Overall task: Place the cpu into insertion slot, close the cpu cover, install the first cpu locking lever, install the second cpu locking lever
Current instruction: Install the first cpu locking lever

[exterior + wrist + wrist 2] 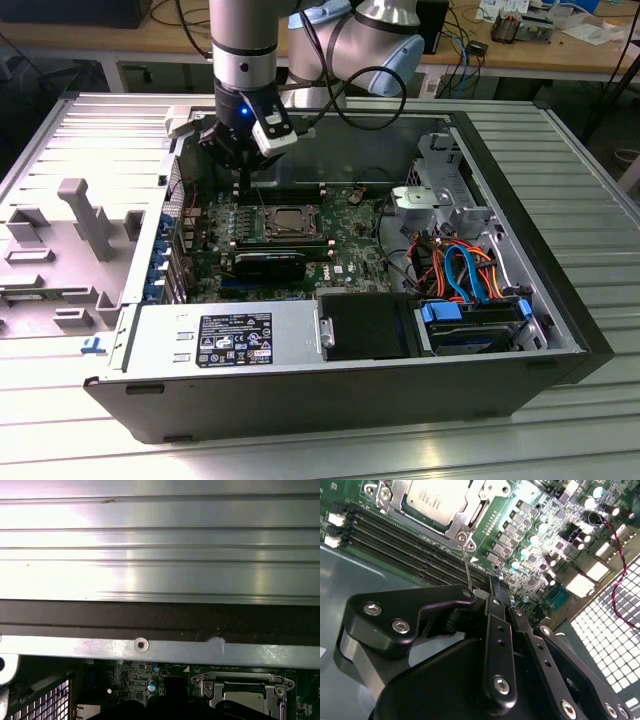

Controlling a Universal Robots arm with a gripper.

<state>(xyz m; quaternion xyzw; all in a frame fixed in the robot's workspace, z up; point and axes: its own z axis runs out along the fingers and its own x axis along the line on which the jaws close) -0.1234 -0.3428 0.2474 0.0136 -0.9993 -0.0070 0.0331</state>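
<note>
- We are looking at an open computer case [560,330] lying on a ribbed aluminium table [590,180], with workbenches behind
- We are seeing the cpu [287,217], a flat silvery-grey square, sitting in the insertion slot [262,227] under the thin metal cpu cover [465,522]
- We are holding the gripper [243,172] at the socket's 11 o'clock; its fingers are shut on nothing

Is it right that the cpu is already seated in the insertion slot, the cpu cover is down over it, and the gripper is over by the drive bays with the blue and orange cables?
Not quite. The gripper hangs next to the insertion slot, not by the drive bays; the exterior view shows it. The cpu does sit in the slot under the cpu cover.
</note>
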